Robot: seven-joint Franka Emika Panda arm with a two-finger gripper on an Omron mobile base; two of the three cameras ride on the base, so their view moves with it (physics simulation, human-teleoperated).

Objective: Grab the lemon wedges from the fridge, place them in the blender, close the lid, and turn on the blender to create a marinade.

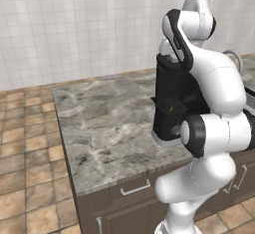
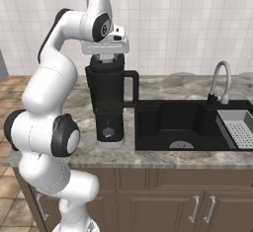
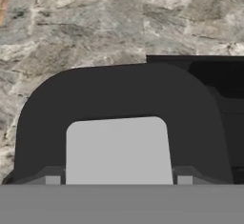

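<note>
The two-finger gripper (image 2: pixel 105 57) hangs jaws wide directly above the flat black rounded-square lid (image 3: pixel 119 118) with its light grey cap, seated on the black boxy blender (image 2: pixel 108 102) beside the sink on the marble counter (image 1: pixel 99 123). The lid-closing step looks about done. Next it must back off and drop to the front knob (image 2: pixel 108 133).

The blender (image 2: pixel 109 102) is black, its lid (image 3: pixel 119 118) black with a light-grey cap (image 3: pixel 118 149), on a grey-veined marble counter (image 1: pixel 104 123).
</note>
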